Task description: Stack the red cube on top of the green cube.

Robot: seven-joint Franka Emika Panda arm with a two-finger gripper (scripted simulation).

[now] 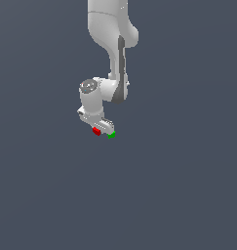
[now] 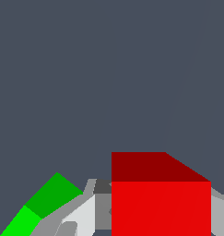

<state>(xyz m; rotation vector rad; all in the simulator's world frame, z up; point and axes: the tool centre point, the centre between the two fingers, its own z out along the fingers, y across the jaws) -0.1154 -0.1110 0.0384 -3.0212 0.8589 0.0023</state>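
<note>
Reading across the exterior view from its left, the red cube (image 1: 96, 131) comes first, tucked at the tip of the white gripper (image 1: 101, 128), and the green cube (image 1: 111, 135) sits just beside it toward that view's right, the two near each other against the plain grey floor (image 1: 178, 195). The red cube is lifted, not resting on the floor. The wrist view adds what the exterior view hides: the red cube (image 2: 160, 203) fills the space between pale finger pads (image 2: 83, 214), so the pincer looks clamped on its opposite side faces, with the green cube (image 2: 44, 200) off to one side. Judging by its look, the red cube is a small, rigid, light block with flat smooth faces; a square hold across two parallel sides should keep it from twisting, and a gentle release should stop it sliding off the equally small green top.
</note>
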